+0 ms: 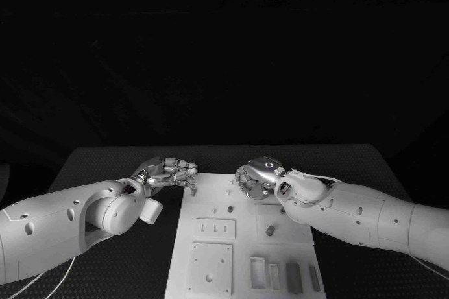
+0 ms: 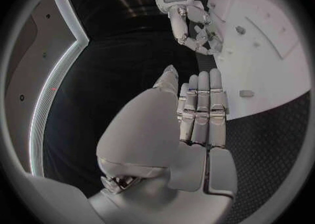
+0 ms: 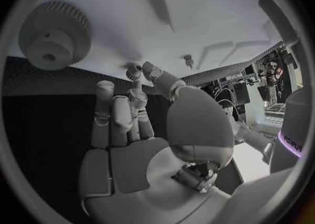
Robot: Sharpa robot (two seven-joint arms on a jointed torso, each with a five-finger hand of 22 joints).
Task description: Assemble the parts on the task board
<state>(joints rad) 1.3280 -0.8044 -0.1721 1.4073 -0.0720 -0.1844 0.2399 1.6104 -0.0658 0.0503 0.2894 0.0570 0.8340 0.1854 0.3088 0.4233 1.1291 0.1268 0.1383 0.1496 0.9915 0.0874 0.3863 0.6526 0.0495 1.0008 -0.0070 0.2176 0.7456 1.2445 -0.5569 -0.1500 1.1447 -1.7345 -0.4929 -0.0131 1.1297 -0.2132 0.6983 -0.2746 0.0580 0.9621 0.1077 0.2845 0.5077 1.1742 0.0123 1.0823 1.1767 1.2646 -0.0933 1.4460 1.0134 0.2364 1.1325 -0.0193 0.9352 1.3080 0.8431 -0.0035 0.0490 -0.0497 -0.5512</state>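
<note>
The white task board (image 1: 245,247) lies in the middle of the black table. My left hand (image 1: 169,173) hovers at its far left corner, fingers straight and side by side (image 2: 200,103), holding nothing. Over the board's far end is my right hand (image 1: 254,179), with its fingers (image 3: 118,114) curled and nothing in them. A grey toothed gear (image 3: 54,34) lies flat on the board just beyond those fingers. A small peg (image 3: 188,60) stands on the board near the thumb. The right hand (image 2: 194,24) also appears from the left wrist, bent over the board's edge.
Nearer me the board carries a small peg (image 1: 230,209), a dark stub (image 1: 269,230), a slotted block (image 1: 215,229), a square plate (image 1: 211,266) and several upright slats (image 1: 294,277). Black mat (image 1: 112,163) borders the board on both sides.
</note>
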